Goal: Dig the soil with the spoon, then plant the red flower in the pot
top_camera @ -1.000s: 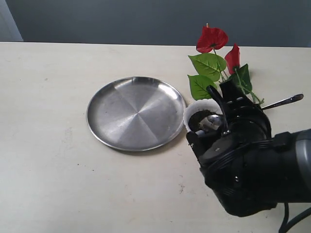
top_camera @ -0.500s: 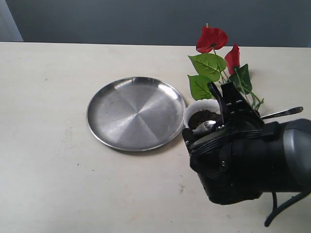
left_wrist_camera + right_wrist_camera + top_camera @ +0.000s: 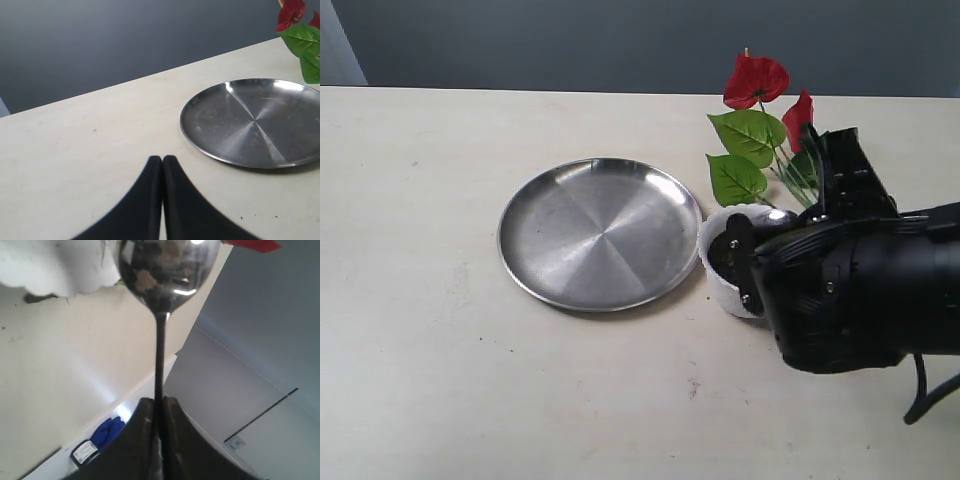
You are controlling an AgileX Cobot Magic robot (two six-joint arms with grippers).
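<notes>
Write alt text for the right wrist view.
The right gripper is shut on the thin handle of a shiny silver spoon, whose round bowl faces the camera. The white scalloped pot sits beside the bowl on a pale table.

R arm point(image 3: 860, 300) is rolling over & shifting right, uncovering more of pot point(image 3: 725, 290); spoon point(image 3: 159, 315) handle, earlier sticking out right, is now hidden in ext view.

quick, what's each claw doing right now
Left claw: closed, holding nothing, above the bare table.
Right claw: closed on the spoon handle.
</notes>
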